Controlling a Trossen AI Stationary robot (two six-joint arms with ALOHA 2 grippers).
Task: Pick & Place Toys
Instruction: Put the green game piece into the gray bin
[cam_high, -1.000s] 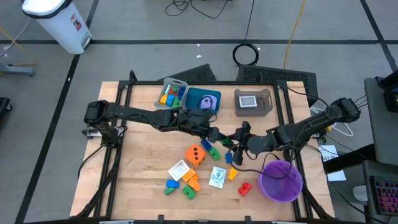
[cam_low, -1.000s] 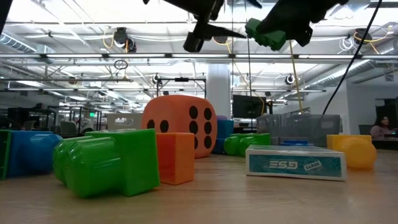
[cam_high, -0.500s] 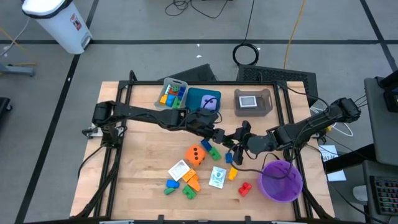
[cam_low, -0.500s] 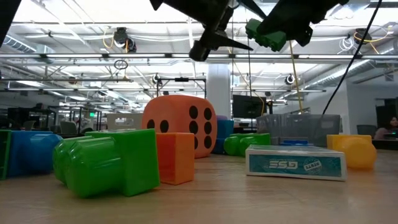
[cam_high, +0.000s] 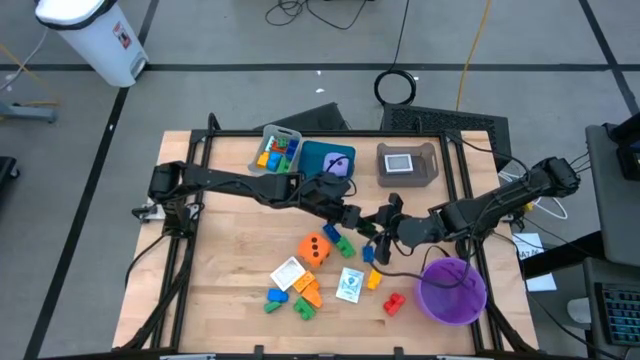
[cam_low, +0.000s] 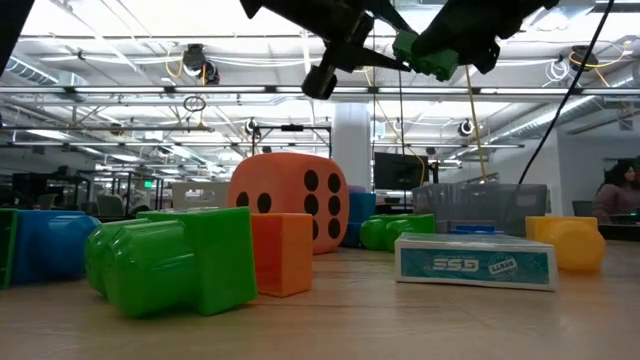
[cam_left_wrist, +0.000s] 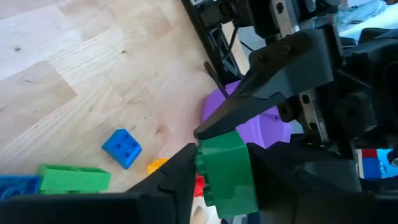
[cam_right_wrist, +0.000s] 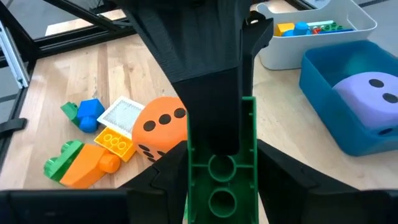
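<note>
Look above the middle of the table (cam_high: 220, 290): your two arms meet in mid-air over the scattered toys. The right gripper (cam_right_wrist: 221, 177) is clenched on a green brick (cam_right_wrist: 221, 180), holding it well clear of the wood (the low view shows it high above everything else). The left gripper (cam_left_wrist: 214, 168) has its fingers set on both sides of that same green brick, touching it, so both hands grasp the one piece. Below them you can see the orange die (cam_high: 315, 248) standing on the table, with a white card (cam_high: 349, 284) and a blue brick (cam_left_wrist: 122, 148) lying nearby. The purple bowl (cam_high: 452, 291) stands under the right arm. The purple die (cam_right_wrist: 370, 93) sits inside the teal tray (cam_right_wrist: 323, 68).
</note>
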